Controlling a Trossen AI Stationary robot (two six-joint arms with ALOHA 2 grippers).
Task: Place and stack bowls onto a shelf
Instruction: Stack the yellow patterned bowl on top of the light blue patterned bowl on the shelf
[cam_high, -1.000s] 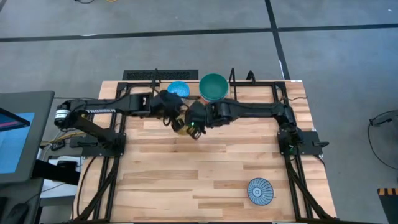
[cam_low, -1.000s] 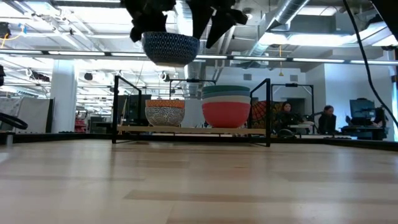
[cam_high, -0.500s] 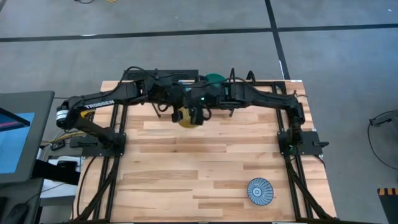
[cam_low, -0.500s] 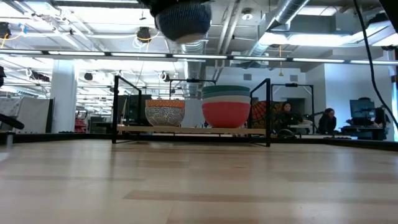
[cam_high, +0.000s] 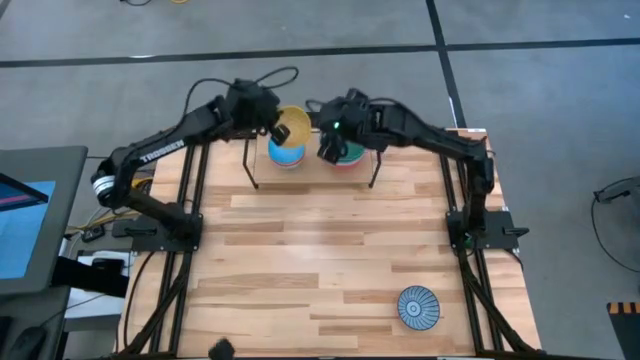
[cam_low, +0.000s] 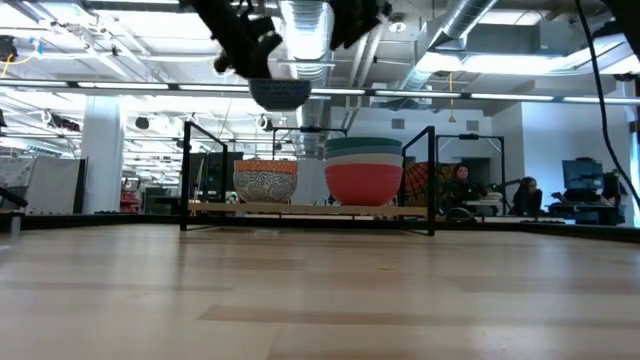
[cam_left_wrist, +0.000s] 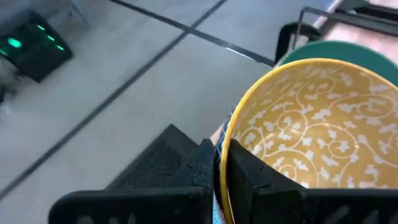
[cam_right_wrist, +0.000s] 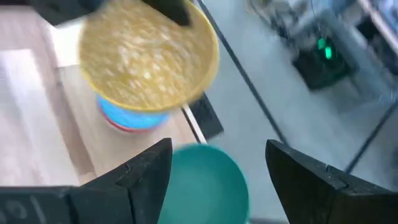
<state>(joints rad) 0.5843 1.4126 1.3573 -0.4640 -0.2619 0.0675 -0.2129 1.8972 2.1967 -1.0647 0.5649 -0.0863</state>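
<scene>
Setting: open-plan robotics lab or industrial office floor. Evidence: exposed silver ventilation ducts (cam_low: 470, 20) and strip lights (cam_low: 130, 88) under an unfinished ceiling; grey concrete floor (cam_high: 300, 25) with dark taped lines; butcher-block desk (cam_high: 320, 250) carrying two black arms bolted on metal frames; a monitor (cam_high: 25, 215) at the desk's side; people seated at computer workstations (cam_low: 575, 180) in the background; white structural column (cam_low: 100, 160).
</scene>
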